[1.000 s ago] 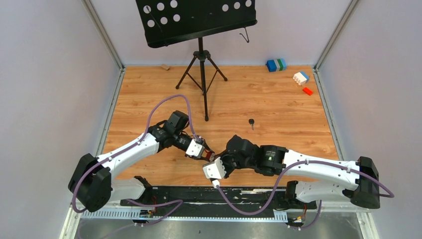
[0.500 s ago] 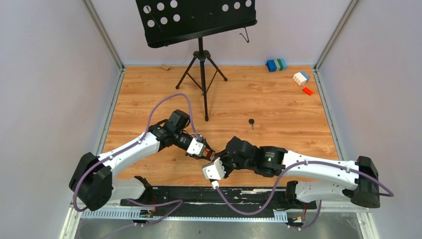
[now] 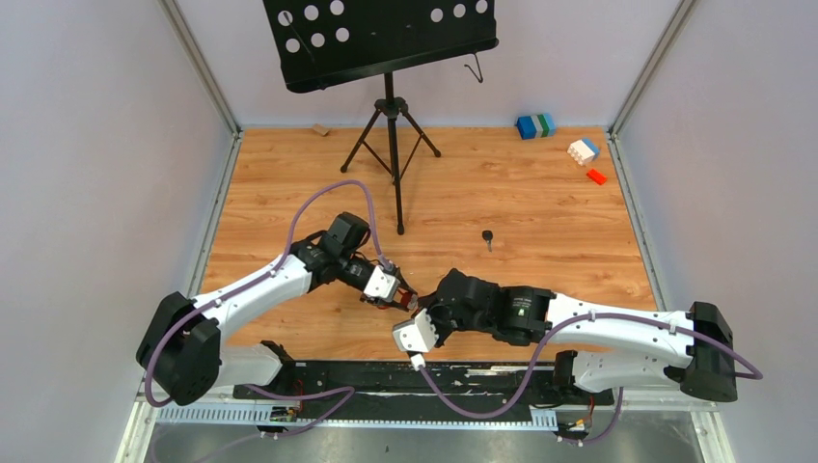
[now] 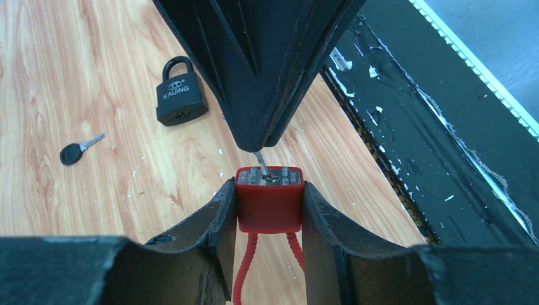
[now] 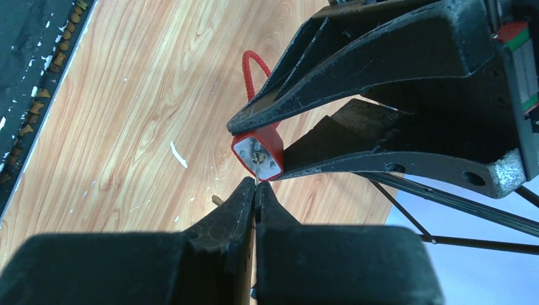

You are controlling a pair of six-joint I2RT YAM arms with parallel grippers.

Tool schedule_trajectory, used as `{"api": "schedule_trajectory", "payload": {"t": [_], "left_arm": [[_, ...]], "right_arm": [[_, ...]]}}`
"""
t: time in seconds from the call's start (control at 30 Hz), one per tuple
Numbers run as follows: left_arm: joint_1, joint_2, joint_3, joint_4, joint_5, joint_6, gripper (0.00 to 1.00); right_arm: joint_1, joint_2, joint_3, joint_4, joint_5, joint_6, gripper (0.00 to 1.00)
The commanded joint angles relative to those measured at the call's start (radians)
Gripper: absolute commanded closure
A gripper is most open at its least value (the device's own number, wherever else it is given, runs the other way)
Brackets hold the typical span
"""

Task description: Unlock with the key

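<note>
a: where's the lock right now?

b: the small red padlock with a red cable shackle (image 4: 269, 206) is up off the wooden tabletop (image 3: 540, 193). the left gripper (image 4: 269, 189) clamps it by its sides, with the keyhole face turned toward the other arm.

a: and the key?

b: the thin silver key (image 4: 260, 161) is pinched in the tightly closed right gripper (image 5: 255, 190). its tip sits in the keyhole, but most of the blade shows outside.

a: so how far along is it?

b: i'd say the lock is held, the key is held, and the key is lined up and just entering. what's left is to push the blade home, turn it and free the shackle. both cable ends seem to run into the body, so i judge it locked.

a: anything else around?

b: a black padlock (image 4: 181, 95) and a black-headed key (image 4: 77, 150) lie on the wood, apart from each other, with neither arm touching them.
</note>
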Motion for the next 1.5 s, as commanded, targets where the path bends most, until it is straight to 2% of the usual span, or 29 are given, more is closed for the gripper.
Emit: {"api": "schedule_trajectory", "payload": {"t": [0.0,1.47], "left_arm": [[0.009,0.002,0.052,0.015,0.037,-0.019,1.00],[0.009,0.032,0.066,-0.001,0.028,-0.023,1.00]], "right_arm": [[0.008,-0.005,-0.002,0.022,0.037,-0.023,1.00],[0.044,0.038,-0.007,0.068,0.090,-0.020,1.00]]}}
